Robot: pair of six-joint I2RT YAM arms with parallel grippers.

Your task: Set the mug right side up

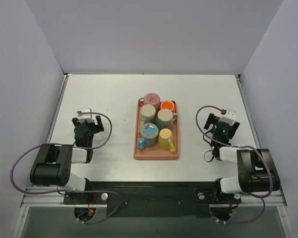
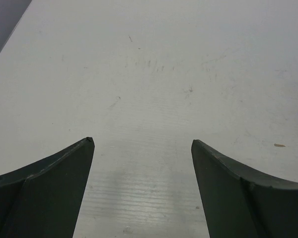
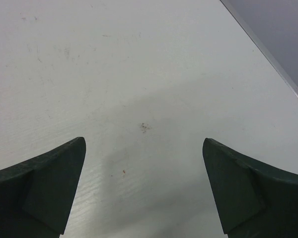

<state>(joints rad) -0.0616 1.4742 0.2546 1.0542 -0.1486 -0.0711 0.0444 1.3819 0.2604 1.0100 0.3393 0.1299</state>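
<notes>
Several mugs stand on a pink tray (image 1: pixel 156 156) in the middle of the table: pink (image 1: pixel 151 99), orange (image 1: pixel 167 105), cream (image 1: pixel 148 113), teal (image 1: pixel 164 118), blue (image 1: pixel 149 131) and yellow (image 1: pixel 165 137). The orange mug shows an open mouth. The cream and yellow mugs show flat tops, as if upside down, but I cannot tell for sure. My left gripper (image 1: pixel 85 120) rests low, left of the tray, open and empty over bare table (image 2: pixel 141 141). My right gripper (image 1: pixel 221 123) rests right of the tray, open and empty (image 3: pixel 144 140). Neither wrist view shows a mug.
The white table has a raised rim at its left (image 1: pixel 57 106) and right (image 1: pixel 248 106) edges, with grey walls behind and beside it. Cables loop beside each arm (image 1: pixel 204 115).
</notes>
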